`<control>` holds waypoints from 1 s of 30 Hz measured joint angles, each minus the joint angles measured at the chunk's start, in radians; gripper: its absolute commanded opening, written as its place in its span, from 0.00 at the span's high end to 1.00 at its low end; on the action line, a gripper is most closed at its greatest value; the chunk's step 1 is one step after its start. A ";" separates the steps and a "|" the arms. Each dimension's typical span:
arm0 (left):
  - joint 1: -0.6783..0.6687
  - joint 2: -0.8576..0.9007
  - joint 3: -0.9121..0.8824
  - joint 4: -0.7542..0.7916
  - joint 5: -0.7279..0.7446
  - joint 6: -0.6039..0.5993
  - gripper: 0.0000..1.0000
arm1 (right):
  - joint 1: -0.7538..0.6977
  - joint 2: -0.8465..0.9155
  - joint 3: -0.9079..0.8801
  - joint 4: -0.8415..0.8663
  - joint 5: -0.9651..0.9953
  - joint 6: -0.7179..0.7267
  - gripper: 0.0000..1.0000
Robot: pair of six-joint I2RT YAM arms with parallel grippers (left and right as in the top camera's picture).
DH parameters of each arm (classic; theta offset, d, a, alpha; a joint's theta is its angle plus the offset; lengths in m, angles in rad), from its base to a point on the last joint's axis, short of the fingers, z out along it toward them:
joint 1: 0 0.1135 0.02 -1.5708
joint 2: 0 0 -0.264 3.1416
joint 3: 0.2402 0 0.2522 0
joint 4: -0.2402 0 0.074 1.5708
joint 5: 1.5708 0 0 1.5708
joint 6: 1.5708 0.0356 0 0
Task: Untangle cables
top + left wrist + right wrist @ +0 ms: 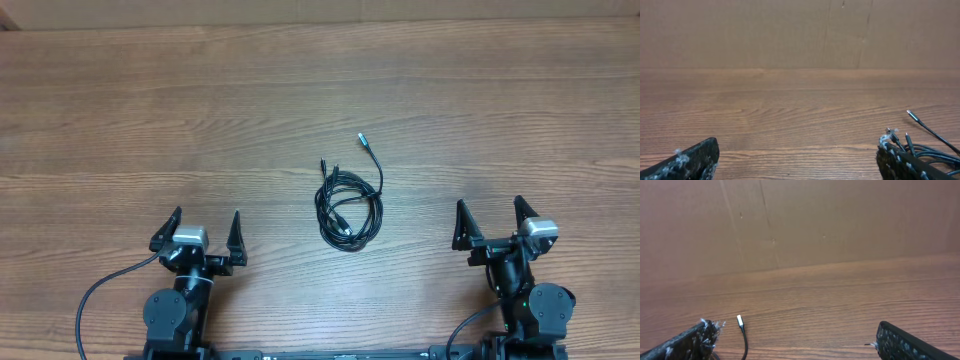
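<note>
Near edge, left side: left gripper (207, 213), jaws spread wide, gripping nothing, pointed at far edge. Near edge, right side: right gripper (489, 203), same pose, jaws wide apart, gripping nothing. Both well apart from the cables (345, 212).

Between the two grippers and a bit farther out on the table (300, 90): cables bunched in one loose black coil, loops overlapping. Bluish-silver tip (362, 138) sticking out on far right side of coil. Two short black plug ends (329, 163) sticking out on its far side, left of that tip.

Overhead only: full coil outline, both arms, thin black wire (100, 290) curving off the left gripper.

Left wrist only: left gripper (799, 147) seen from behind, cables (935, 150) low at right edge of frame, partly hidden behind the right-hand finger (905, 162). One pale plug on a thin cord reaching toward far side.

Right wrist only: right gripper (796, 330) open, a single stretch of the cables (744, 340) with a pale tip just beside the left-hand finger. Rest of coil out of frame.

Wrist views, not overhead: brown panel (740, 30) standing along far edge of table.
</note>
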 measured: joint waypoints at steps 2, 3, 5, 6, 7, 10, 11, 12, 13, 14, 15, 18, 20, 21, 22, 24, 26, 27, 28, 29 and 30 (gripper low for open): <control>0.000 0.000 0.000 0.000 0.000 0.000 0.00 | 0.000 0.000 0.000 0.000 0.000 0.000 0.00; 0.000 0.000 0.000 0.000 0.000 0.000 0.00 | 0.000 0.000 0.000 0.000 0.000 -0.001 0.00; 0.000 0.000 0.000 0.000 0.000 0.000 0.00 | 0.000 0.000 0.000 0.000 0.000 0.000 0.00; 0.000 0.000 0.000 0.000 0.000 0.000 0.00 | 0.000 0.000 0.000 0.000 0.000 0.000 0.00; 0.000 0.000 0.000 0.000 0.000 0.000 0.00 | 0.000 0.000 0.000 0.000 0.000 0.000 0.00; 0.000 0.000 0.000 0.000 -0.009 0.008 0.00 | 0.000 0.000 0.000 0.000 0.000 0.000 0.00; 0.000 0.000 0.000 0.000 -0.016 0.015 0.00 | 0.000 0.000 0.000 0.000 0.000 0.000 0.00; 0.000 0.000 0.000 0.002 -0.026 0.022 0.00 | 0.000 0.000 0.000 0.000 0.000 0.000 0.00; 0.000 0.000 0.000 0.005 -0.038 0.027 0.00 | 0.000 0.000 0.000 0.000 0.000 0.000 0.00; 0.000 0.000 0.000 0.014 -0.051 0.029 0.00 | 0.000 0.000 0.000 0.000 0.000 0.000 0.00; 0.000 0.000 0.000 0.031 -0.063 0.031 0.00 | 0.000 0.000 0.000 0.004 0.000 0.001 0.00; 0.000 0.000 0.000 0.075 -0.082 0.031 0.00 | 0.000 0.000 0.000 0.031 -0.003 0.032 0.00; 0.000 0.000 0.006 0.084 -0.088 0.031 0.00 | 0.000 0.000 0.000 0.034 -0.003 0.065 0.00; 0.000 0.000 0.013 0.084 -0.089 0.030 0.01 | 0.000 0.000 0.000 0.034 -0.003 0.080 0.00; 0.000 0.000 0.023 0.084 -0.089 0.030 0.00 | 0.000 0.000 0.000 0.034 -0.004 0.101 0.00; 0.000 0.000 0.056 0.083 -0.083 0.030 0.00 | 0.000 0.000 0.000 0.034 -0.008 0.136 0.00; 0.000 0.000 0.097 0.079 -0.064 0.030 0.01 | 0.000 0.000 0.000 0.035 -0.027 0.164 0.00; 0.000 0.000 0.114 0.079 -0.055 0.030 0.00 | 0.000 0.000 0.000 0.035 -0.034 0.172 0.00; 0.000 0.000 0.130 0.080 -0.044 0.030 0.00 | 0.000 0.000 0.000 0.036 -0.045 0.179 0.00; 0.000 0.000 0.145 0.079 -0.031 0.030 0.00 | 0.000 0.000 0.000 0.037 -0.057 0.184 0.00; 0.000 0.000 0.155 0.080 -0.020 0.029 0.00 | 0.000 0.000 0.000 0.043 -0.064 0.188 0.00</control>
